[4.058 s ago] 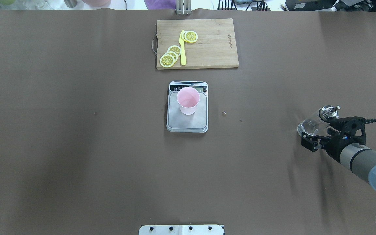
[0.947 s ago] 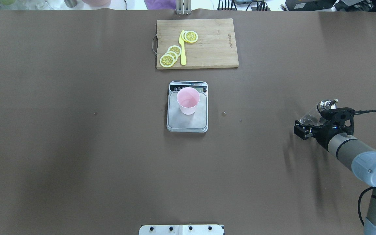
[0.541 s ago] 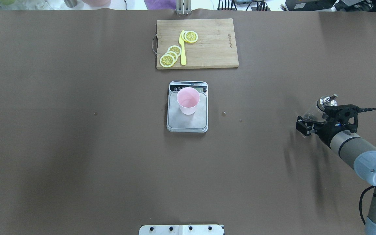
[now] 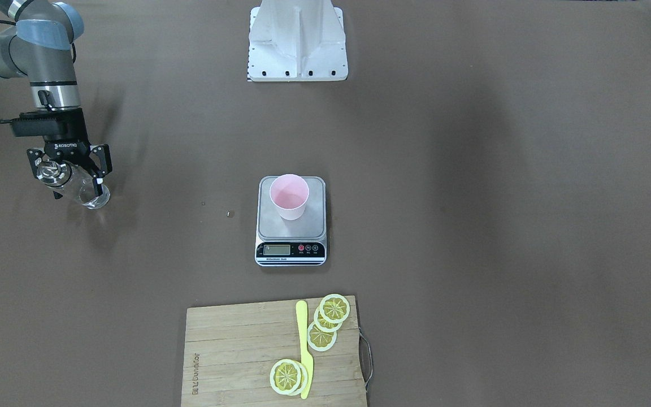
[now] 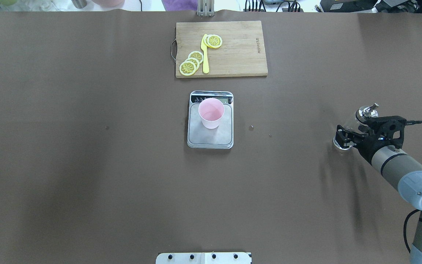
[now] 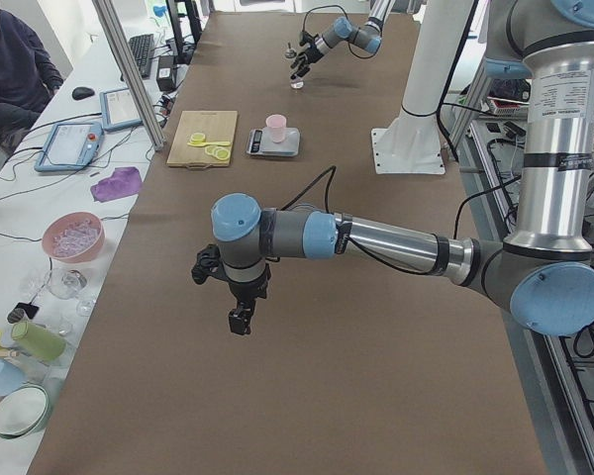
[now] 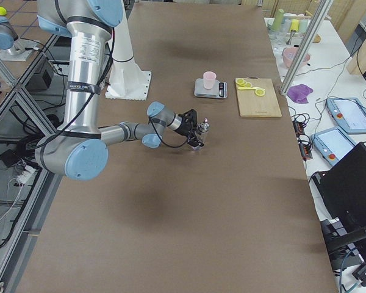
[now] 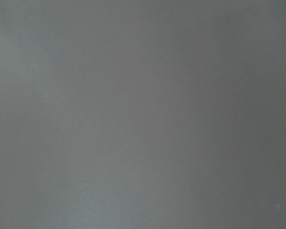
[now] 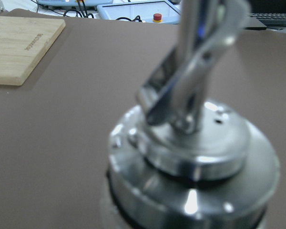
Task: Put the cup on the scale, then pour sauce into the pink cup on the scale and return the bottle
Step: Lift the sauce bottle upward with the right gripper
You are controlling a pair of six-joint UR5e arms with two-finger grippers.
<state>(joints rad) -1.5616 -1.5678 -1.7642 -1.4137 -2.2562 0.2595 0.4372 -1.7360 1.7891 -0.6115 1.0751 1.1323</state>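
The pink cup [image 5: 211,112] stands upright on the scale [image 5: 210,140] at the table's middle; both also show in the front view, the cup [image 4: 289,195] behind the scale's display strip [image 4: 290,249]. My right gripper [image 5: 346,136] is at the far right, shut on the clear glass bottle [image 5: 364,114], its fingers on either side of the body. The bottle [image 4: 85,193] stands about upright with its base at table level. Its metal spout [image 9: 190,162] fills the right wrist view. I cannot make out the sauce level. My left gripper [image 6: 240,315] hangs over bare table; I cannot tell if it is open.
A wooden cutting board [image 5: 233,47] with lemon slices and a yellow knife [image 5: 205,55] lies beyond the scale. Small specks [image 5: 251,127] dot the brown table between scale and bottle. The robot's white base plate [image 5: 203,257] is at the near edge.
My right gripper has carried the bottle a little farther from the robot's side. The bottle now stands more upright. Cup and scale have not moved.
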